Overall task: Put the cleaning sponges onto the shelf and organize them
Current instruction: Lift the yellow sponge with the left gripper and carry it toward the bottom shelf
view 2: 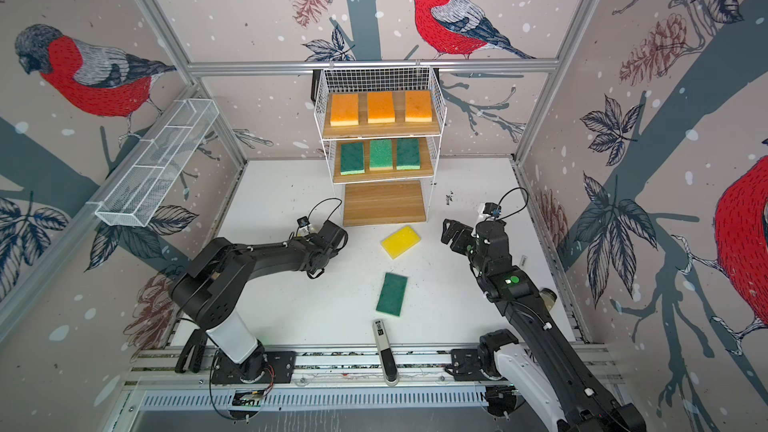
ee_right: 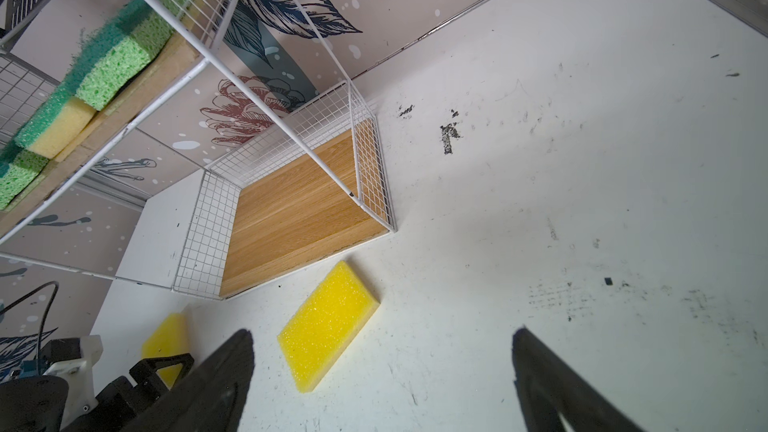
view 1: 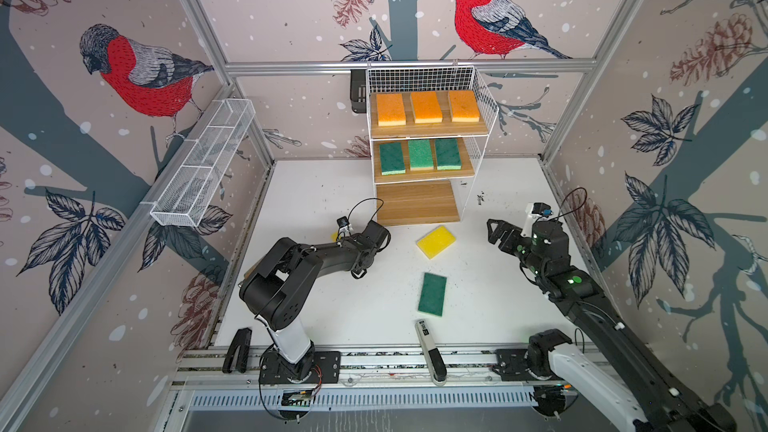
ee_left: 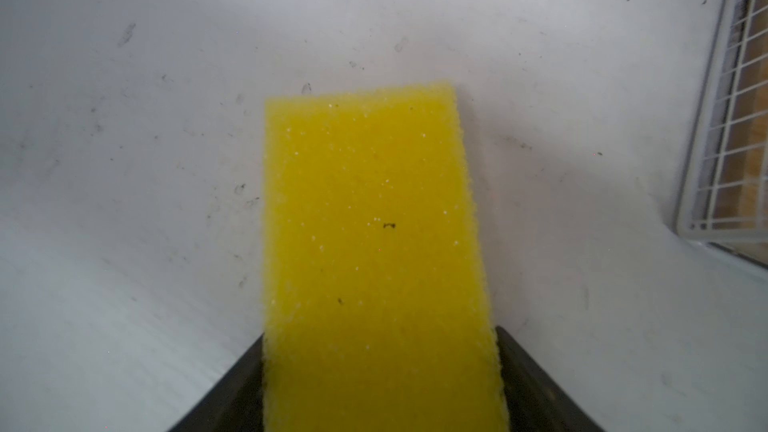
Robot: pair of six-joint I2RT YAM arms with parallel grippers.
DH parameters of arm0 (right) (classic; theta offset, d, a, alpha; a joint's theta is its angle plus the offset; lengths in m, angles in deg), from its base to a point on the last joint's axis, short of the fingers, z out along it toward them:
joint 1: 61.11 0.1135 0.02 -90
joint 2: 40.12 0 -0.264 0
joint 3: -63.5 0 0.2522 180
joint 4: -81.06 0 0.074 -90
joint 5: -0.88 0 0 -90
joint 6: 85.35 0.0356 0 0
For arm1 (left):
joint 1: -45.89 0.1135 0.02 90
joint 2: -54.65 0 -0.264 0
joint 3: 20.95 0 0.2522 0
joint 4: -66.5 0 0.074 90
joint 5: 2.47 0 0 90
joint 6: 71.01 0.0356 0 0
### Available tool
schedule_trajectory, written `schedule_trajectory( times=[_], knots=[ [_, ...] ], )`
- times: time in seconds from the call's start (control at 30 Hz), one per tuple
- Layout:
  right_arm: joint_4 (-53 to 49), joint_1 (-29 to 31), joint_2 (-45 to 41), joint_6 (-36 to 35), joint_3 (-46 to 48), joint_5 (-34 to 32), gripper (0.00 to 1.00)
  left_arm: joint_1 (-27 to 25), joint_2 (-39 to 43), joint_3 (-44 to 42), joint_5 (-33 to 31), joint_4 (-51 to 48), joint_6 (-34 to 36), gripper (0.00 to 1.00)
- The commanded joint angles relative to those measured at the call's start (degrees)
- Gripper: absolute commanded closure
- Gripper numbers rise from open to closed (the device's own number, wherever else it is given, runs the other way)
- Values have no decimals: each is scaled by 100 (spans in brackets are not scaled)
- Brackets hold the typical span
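Only the left wrist view shows the left pincer point(ee_left: 380, 334) closed against both long edges of a porous yellow sponge point(ee_left: 374, 222); both top views nearly hide it. The right pincer point(ee_right: 382, 332) gapes wide, empty; just ahead lies a second yellow sponge point(ee_right: 328, 326), before the wire-and-wood shelf point(ee_right: 291, 209). On its boards: three orange sponges point(view 1: 426, 107), three green sponges point(view 1: 420, 154). A fourth green sponge point(view 1: 432, 293) lies flat between the pincers.
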Motion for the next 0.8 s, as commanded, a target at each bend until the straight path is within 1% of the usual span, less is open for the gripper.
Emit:
schedule_trajectory(
  times=[0.0,0.17,0.4,0.53,0.77],
  knots=[
    [110,-4,31,2,4,59,5,20,61,-190,521,-371,105,27],
    [-52,-2,52,-50,-50,72,6,10,336,-393,698,-214,462,31],
    [-167,-5,-137,53,47,81,6,-143,766,-615,825,-102,876,36],
    [-280,-6,-244,45,82,68,6,-386,1065,-726,993,206,1402,39],
    [-292,3,-498,147,253,64,6,-823,1467,-653,991,391,1765,40]
  ],
)
